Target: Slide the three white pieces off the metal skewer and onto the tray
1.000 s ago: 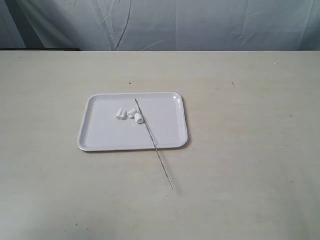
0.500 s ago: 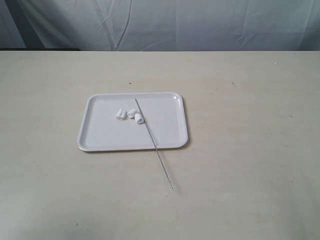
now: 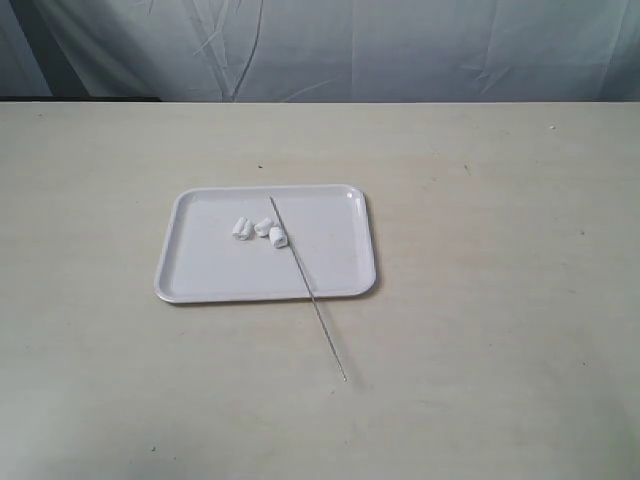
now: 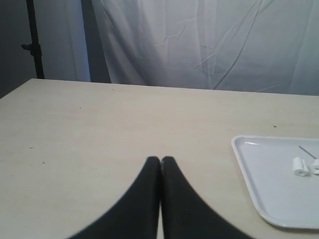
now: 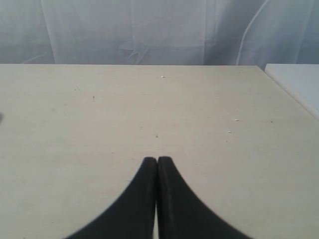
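Quick status from me: I'm holding both claws pinched fully closed with nothing in them. My left claw (image 4: pixel 160 162) is hanging over bare table (image 3: pixel 500 300), off to the side of the tray (image 3: pixel 200 285), and my right claw (image 5: pixel 157 162) is doing the same on the other side, well apart from everything. Neither one is showing up in the exterior view.

The three white pieces (image 3: pixel 263 227) are all lying on the tray, bunched toward its far half. Two of them are sitting clear of the skewer (image 3: pixel 315 305), just beside it. The third is resting right up against the rod, and honestly I can't tell from here whether the rod is running through it or just lying next to it. The skewer itself is lying flat and diagonal, one tip on the tray near the far rim, the other end sticking out over the near rim onto the table.

So I'm reading this as the tail end of the job: pieces are where they should be and I'm parked.

If that last chunk is in fact threaded, the next move is calling for me to open my right claw, pinch the free end out on the table, and draw the rod out while the piece stays on the tray. It's a thin rod lying flat, so a slipped grip is the risk.
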Motion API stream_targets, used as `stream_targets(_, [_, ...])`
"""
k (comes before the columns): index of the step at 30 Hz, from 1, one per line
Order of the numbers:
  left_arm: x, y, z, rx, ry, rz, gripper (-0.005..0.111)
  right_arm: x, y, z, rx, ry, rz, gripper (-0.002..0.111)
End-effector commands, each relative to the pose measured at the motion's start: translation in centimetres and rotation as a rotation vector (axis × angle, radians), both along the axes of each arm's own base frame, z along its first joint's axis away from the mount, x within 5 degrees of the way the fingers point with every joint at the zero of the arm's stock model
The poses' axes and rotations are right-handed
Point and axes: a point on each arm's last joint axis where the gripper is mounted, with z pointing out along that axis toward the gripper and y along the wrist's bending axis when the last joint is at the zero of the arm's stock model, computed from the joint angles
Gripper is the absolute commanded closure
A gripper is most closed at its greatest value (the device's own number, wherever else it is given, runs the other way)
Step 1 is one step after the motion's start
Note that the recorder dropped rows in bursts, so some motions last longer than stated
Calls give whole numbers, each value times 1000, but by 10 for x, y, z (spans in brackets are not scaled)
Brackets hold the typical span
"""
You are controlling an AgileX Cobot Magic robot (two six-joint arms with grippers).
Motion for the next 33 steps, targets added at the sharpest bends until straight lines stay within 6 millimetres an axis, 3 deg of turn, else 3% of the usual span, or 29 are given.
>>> stream_targets(1, [0, -1, -1, -39, 0, -1, 107, 0, 0, 0, -8, -12, 2, 109])
stream_targets(33, [0, 0, -1, -29, -1, 0, 107, 0, 0, 0, -6, -14, 2, 109])
